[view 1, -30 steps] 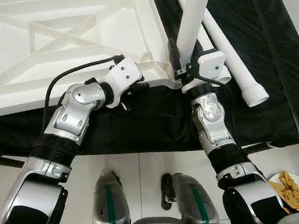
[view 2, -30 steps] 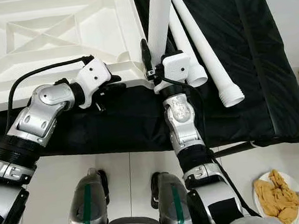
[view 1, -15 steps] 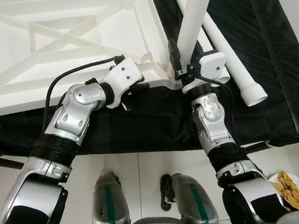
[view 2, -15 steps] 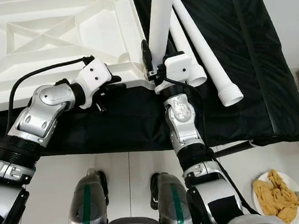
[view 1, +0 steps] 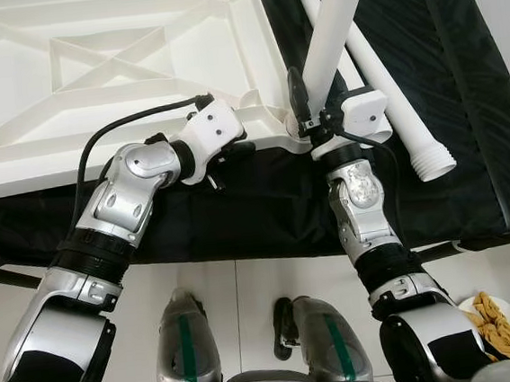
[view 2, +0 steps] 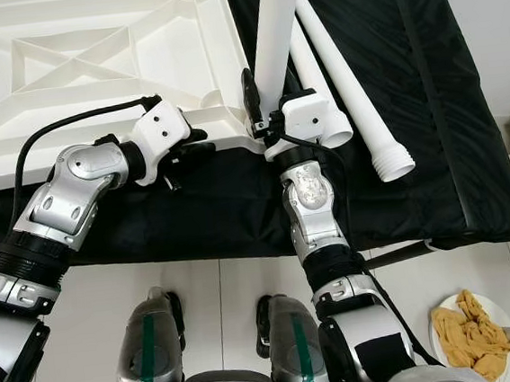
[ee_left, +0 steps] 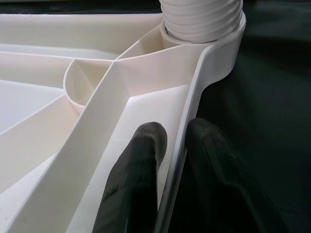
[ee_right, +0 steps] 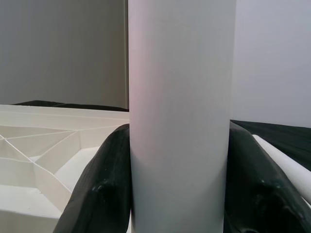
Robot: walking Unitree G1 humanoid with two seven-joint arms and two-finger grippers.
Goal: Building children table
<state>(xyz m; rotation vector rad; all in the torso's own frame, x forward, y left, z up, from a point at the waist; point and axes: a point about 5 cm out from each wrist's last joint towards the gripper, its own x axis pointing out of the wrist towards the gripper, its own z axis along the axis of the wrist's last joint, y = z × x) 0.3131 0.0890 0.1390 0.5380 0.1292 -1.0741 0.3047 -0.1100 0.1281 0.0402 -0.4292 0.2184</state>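
The white plastic tabletop (view 1: pixel 91 80) lies upside down on a black-covered surface, ribs facing up. My left gripper (ee_left: pixel 171 131) is shut on the tabletop's near rim, one finger inside the rim and one outside, close to the near right corner. A white table leg (view 1: pixel 334 30) stands almost upright in that corner's socket, its threaded end (ee_left: pixel 201 19) seated in the round socket. My right gripper (view 1: pixel 317 105) is shut on this leg low down, a black finger (ee_right: pixel 104 184) on each side. Two more white legs (view 1: pixel 390 88) lie on the cloth just right of it.
The black cloth (view 1: pixel 460 63) extends to the right of the tabletop. A plate with a yellowish crumpled thing (view 1: pixel 498 326) sits on the tiled floor at the lower right. My own feet (view 1: pixel 189 351) stand on the tiles before the black-covered surface.
My right wrist has turned slightly around the upright leg, and the leg's top leans a touch further right. The left gripper has kept its hold on the rim.
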